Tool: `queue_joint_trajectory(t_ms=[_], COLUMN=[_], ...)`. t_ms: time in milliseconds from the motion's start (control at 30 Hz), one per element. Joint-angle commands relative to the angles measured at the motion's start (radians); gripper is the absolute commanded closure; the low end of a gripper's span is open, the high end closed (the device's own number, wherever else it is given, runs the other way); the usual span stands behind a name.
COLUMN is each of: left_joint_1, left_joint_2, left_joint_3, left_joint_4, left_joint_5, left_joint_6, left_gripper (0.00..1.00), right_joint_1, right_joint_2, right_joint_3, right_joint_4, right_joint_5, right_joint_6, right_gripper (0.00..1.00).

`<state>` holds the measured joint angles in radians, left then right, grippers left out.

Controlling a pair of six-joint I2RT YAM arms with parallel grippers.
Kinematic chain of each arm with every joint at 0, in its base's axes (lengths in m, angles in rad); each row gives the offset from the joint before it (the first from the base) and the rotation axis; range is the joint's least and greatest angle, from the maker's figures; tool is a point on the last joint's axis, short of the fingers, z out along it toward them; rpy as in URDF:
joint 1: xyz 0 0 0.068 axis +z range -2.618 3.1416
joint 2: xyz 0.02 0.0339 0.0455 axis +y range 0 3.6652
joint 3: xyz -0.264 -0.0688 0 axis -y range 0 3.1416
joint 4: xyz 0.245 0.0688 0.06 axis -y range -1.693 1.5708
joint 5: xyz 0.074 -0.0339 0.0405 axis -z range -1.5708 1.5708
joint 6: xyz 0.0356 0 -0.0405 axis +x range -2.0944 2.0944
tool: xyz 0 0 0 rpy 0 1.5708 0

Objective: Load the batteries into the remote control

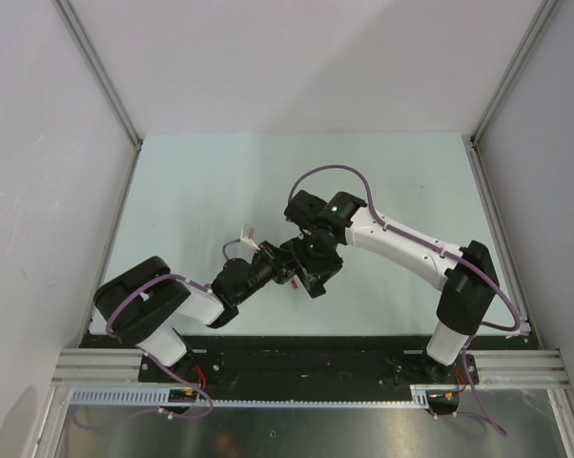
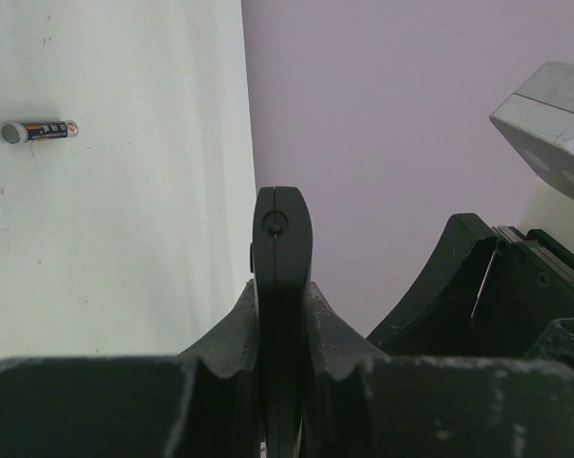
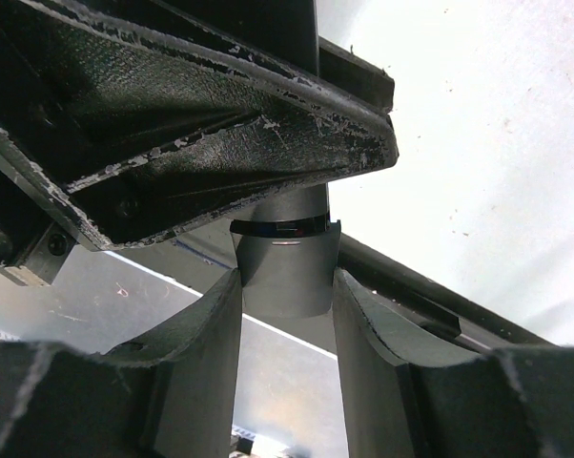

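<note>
My left gripper point(image 2: 282, 291) is shut on the slim black remote control point(image 2: 282, 229) and holds it edge-on, its rounded end sticking out past the fingertips. My right gripper point(image 3: 285, 286) has a finger on each side of the remote's grey end point(image 3: 285, 272) and touches both of its edges. In the top view both grippers meet mid-table, the left point(image 1: 285, 262) and the right point(image 1: 313, 272), and the remote is hidden between them. One battery point(image 2: 39, 131), black and orange with a grey end, lies on the table near the left gripper.
A small whitish item point(image 1: 248, 232) sticks out from the left arm's wrist. Grey walls stand on three sides. The left gripper's body point(image 3: 173, 124) fills the top of the right wrist view.
</note>
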<state>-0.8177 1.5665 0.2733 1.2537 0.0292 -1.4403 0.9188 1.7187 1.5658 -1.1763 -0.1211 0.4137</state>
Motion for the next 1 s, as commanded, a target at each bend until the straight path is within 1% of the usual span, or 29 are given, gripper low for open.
queue_joint_trajectory(t_ms=[0, 300, 833, 967], left_joint_1=[0.002, 0.012, 0.02, 0.02], left_joint_2=[-0.02, -0.019, -0.01, -0.003], left_joint_3=[0.001, 0.004, -0.002, -0.002], left_joint_4=[0.423, 0.423, 0.423, 0.423], left_joint_5=[0.006, 0.005, 0.006, 0.005], left_joint_6=[-0.045, -0.069, -0.077, -0.077], left_gripper=[1.0, 1.0, 1.0, 1.0], right_joint_1=[-0.005, 0.003, 0.011, 0.014], right_joint_2=[0.013, 0.012, 0.01, 0.002], right_joint_3=[0.037, 0.037, 0.065, 0.082], right_joint_4=[0.018, 0.017, 0.009, 0.01], right_joint_5=[0.026, 0.032, 0.055, 0.06], right_joint_6=[-0.001, -0.004, 0.0, 0.005], right_gripper=[0.56, 0.49, 0.45, 0.41])
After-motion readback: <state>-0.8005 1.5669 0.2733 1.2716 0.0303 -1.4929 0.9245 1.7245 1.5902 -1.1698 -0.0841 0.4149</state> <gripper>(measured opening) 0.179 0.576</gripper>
